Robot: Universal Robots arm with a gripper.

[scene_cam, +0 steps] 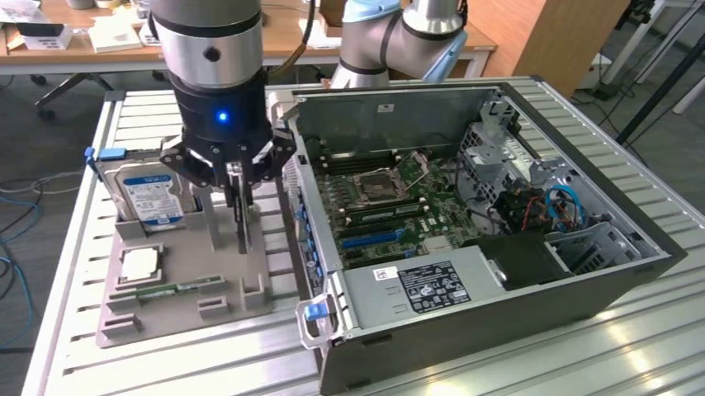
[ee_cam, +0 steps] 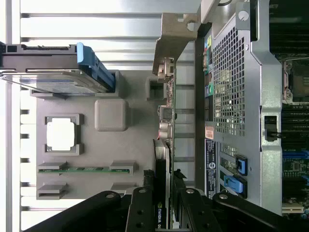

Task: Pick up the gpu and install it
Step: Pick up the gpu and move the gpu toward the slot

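- Down low over the gray tray point(scene_cam: 220, 285), right on top of the gpu point(scene_cam: 243, 224): the gripper point(scene_cam: 233, 188), black, with a small blue light on its body.
- Hard to tell whether squeezing the card or only sitting close around it.
- Gpu: dark and flat, standing up on its thin edge in the tray, on the side next to the computer case point(scene_cam: 617, 272), with a pale metal bracket point(ee_cam: 171, 38) at the end away from the gripper.
- Just beside the card on one side: a gray post point(scene_cam: 210, 216) sticking up from the tray.
- Just beside it on the other side: the back wall of the case, full of little holes and plugs.
- Past the post, toward the exterior view's left: a silver hard drive point(scene_cam: 149, 194) with a blue and white label, standing up in its own slot, with a blue clip point(scene_cam: 107, 153) at one end.
- Also on the tray, well apart from the card: a square silver chip point(scene_cam: 140, 264) lying flat and a thin green memory stick point(scene_cam: 177, 290) standing on its long edge.
- Case on its side, open on top, with a green board point(scene_cam: 391, 198), long blue slots point(scene_cam: 369, 238), a gray box point(scene_cam: 430, 285) with a sticker, and blue and red wires point(scene_cam: 556, 206) inside.
- At the near corner of the case: a blue handle point(scene_cam: 317, 312).
- Under it all: a table point(scene_cam: 529, 363) of metal slats.
- Behind: a wooden desk point(scene_cam: 297, 41).
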